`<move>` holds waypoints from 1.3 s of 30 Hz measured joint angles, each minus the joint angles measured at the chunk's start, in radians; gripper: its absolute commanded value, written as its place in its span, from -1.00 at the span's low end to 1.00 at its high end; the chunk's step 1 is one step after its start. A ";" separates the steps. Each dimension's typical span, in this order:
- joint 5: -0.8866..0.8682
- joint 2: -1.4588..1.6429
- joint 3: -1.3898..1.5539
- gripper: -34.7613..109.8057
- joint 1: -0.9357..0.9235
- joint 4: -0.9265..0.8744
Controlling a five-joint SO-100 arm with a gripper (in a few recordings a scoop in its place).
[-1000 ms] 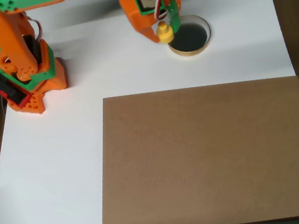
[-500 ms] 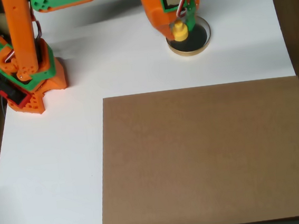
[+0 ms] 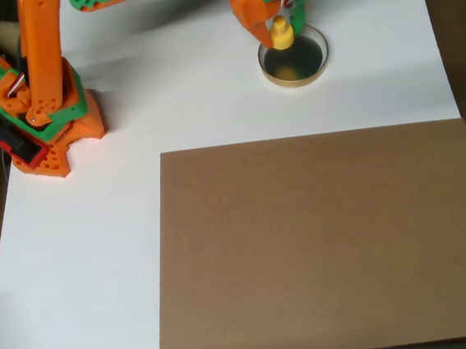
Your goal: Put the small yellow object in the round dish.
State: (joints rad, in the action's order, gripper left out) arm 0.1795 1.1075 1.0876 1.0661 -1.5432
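Note:
The small yellow object [image 3: 282, 34] is held between the orange and green fingers of my gripper [image 3: 282, 29], which is shut on it. It hangs over the upper left part of the round dish [image 3: 315, 67], a shallow dish with a dark glossy inside and a tan rim, at the top of the white table. I cannot tell whether the yellow piece touches the dish's floor.
A large brown cardboard sheet [image 3: 322, 240] covers the lower right of the white table [image 3: 100, 253]. The arm's orange base [image 3: 42, 119] stands at the upper left. The table's right edge runs well to the right of the dish.
My gripper has carried the yellow piece to the right and up the picture, from the dish's left rim to over its upper left inside.

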 measured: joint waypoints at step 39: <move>-0.003 -0.133 -0.080 -0.19 -0.023 0.049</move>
State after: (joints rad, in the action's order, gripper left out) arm 0.1764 0.9741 1.0078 1.0431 -1.4941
